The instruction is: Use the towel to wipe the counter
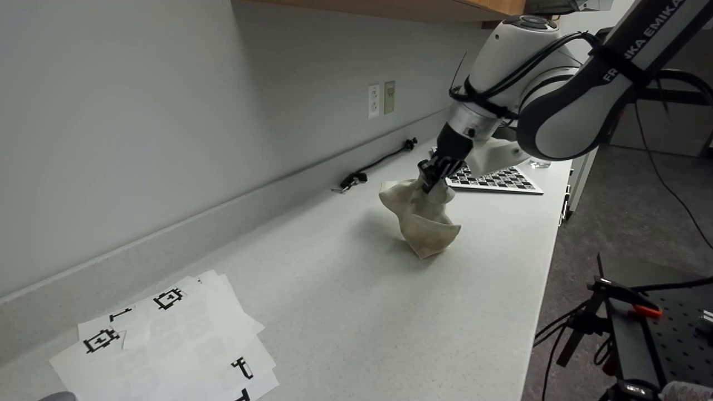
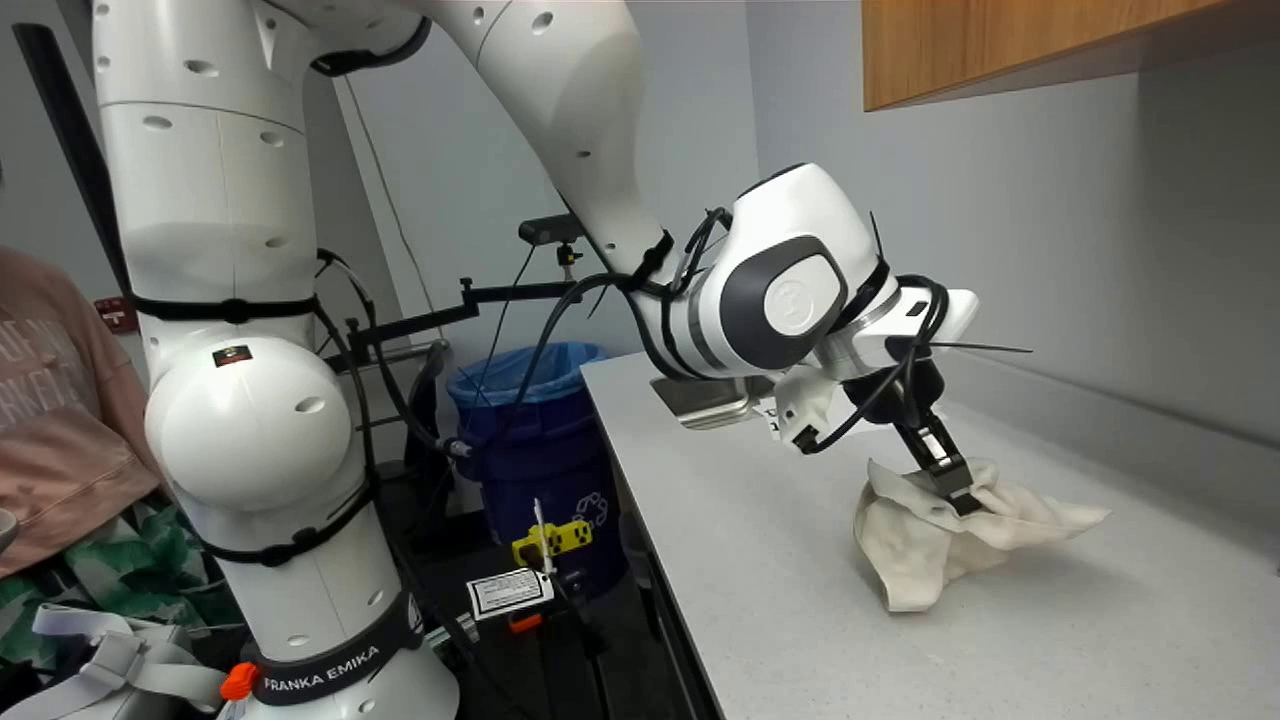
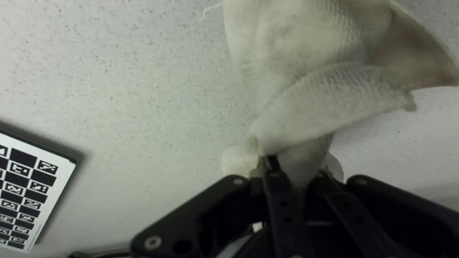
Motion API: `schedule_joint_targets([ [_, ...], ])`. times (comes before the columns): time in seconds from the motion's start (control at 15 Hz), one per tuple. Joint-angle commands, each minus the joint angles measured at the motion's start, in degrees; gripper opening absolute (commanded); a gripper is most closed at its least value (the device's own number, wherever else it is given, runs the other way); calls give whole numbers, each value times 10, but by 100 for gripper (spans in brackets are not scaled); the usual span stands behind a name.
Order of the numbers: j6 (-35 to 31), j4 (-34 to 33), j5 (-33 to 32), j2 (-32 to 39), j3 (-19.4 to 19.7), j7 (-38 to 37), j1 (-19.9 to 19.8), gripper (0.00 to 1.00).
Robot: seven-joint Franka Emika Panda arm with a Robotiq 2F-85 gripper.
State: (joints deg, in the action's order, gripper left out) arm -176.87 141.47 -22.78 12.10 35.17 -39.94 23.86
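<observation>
The off-white towel (image 1: pixel 426 228) hangs bunched from my gripper (image 1: pixel 428 181) over the light speckled counter (image 1: pixel 345 317). My gripper (image 2: pixel 957 490) points down at a slant and is shut on the upper middle of the towel (image 2: pixel 915 555). Loose corners of the towel flare out to the sides and droop below the fingers. I cannot tell whether its lowest corner touches the counter (image 2: pixel 800 600). In the wrist view, towel folds (image 3: pixel 304 53) spread out ahead of the gripper (image 3: pixel 296 175) and partly hide the fingertips. The counter (image 3: pixel 125 89) shows beneath.
A checkered marker board (image 1: pixel 501 181) lies on the counter behind the gripper, also in the wrist view (image 3: pixel 25 193). A black cable (image 1: pixel 384 161) lies along the wall. Marker papers (image 1: pixel 172 345) lie at the near end. A wooden cupboard (image 2: pixel 1000 45) hangs above. A metal tray (image 2: pixel 710 400) shows behind.
</observation>
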Motion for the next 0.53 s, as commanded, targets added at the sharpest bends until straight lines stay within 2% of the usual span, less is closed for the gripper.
schedule_joint_targets([
  [0.0, 4, 2, -34, 1, 56, -63, 60, 2],
  [0.07, 4, 2, -38, 1, 65, -72, 72, 2],
  [0.2, 0, 19, -17, -14, 47, -71, 69, 2],
  [0.27, -1, 27, -8, -23, 32, -63, 62, 33],
  [0.4, 1, 37, -4, -31, 15, -51, 55, 40],
  [0.47, 4, 41, -3, -34, 8, -47, 52, 48],
])
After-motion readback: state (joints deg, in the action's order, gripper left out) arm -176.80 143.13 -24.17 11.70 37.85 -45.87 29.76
